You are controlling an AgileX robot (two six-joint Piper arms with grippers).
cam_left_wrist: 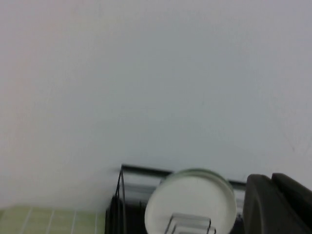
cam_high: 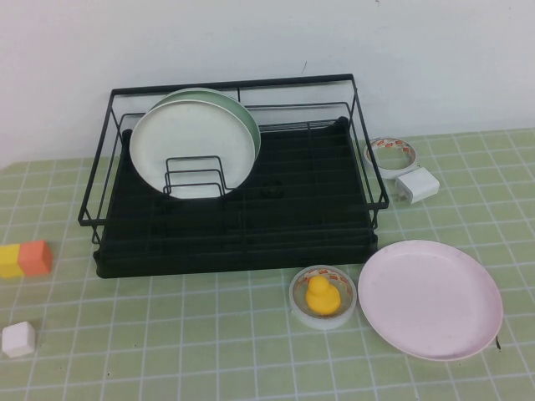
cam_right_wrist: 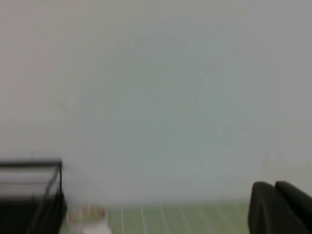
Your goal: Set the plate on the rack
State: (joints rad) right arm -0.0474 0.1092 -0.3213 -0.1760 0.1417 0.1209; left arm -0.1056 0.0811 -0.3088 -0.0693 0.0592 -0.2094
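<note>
Near the front right of the table, the pink plate (cam_high: 430, 298) is lying flat, untouched, outside the rack (cam_high: 234, 180). Neither arm is showing in the high view; the left gripper (cam_left_wrist: 279, 204) and right gripper (cam_right_wrist: 280, 207) are appearing only as dark edges, and both are clenched on nothing. Grasping is not yet begun, and the next move likely calls for the nearer right arm reaching the plate's rim.

Neither arm enters the high view. The left gripper (cam_left_wrist: 278, 204) shows only as a dark, blurred shape at the lower right corner of its wrist view; the right gripper (cam_right_wrist: 280, 208) appears the same way in its own (lower right corner again), each raised and facing the wall
</note>
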